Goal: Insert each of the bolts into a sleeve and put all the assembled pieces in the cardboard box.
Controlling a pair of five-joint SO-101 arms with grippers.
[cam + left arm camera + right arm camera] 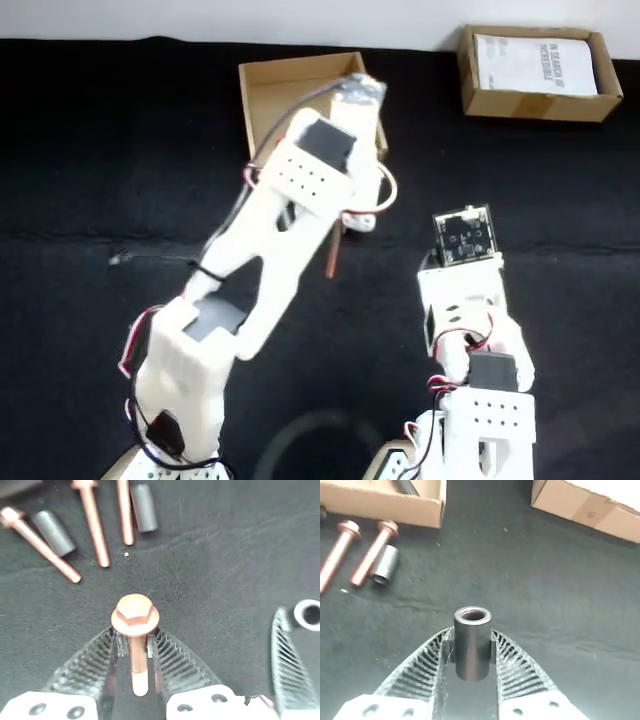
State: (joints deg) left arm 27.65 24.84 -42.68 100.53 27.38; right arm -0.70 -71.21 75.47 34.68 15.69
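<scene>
The left gripper pinches one bolt and the right gripper is closed around a sleeve, these not yet joined, while other bolts and sleeves lie loose near the cardboard box at twelve o'clock on the table, so I judge much work remains.

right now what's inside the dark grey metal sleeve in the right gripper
The dark grey metal sleeve, upright in the right gripper, shows an open mouth with nothing in it. Deeper down, its own wall hides the bore.
</scene>
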